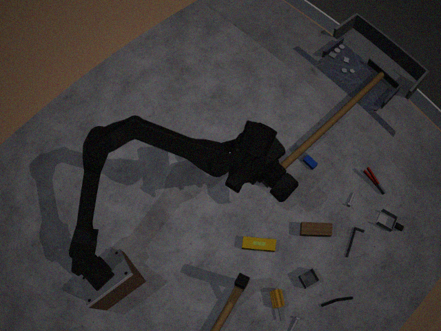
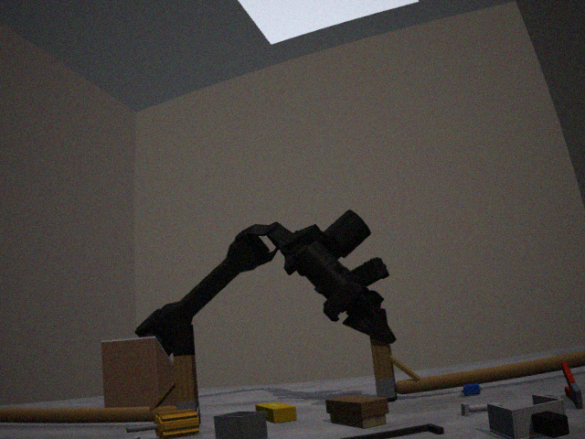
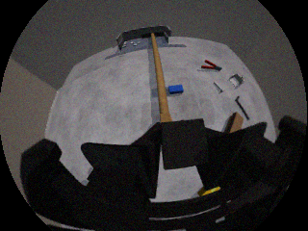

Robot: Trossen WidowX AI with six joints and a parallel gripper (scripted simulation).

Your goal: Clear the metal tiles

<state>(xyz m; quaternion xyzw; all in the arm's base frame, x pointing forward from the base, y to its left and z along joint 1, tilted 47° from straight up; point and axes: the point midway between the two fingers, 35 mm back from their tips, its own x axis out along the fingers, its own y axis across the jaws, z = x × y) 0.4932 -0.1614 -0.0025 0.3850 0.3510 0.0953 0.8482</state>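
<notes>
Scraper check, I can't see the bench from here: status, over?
Tool shut on scraper handle. Blade end at the catch box edge; six tiles left on the plate, beside its path. Blue block lies near the handle.
</notes>
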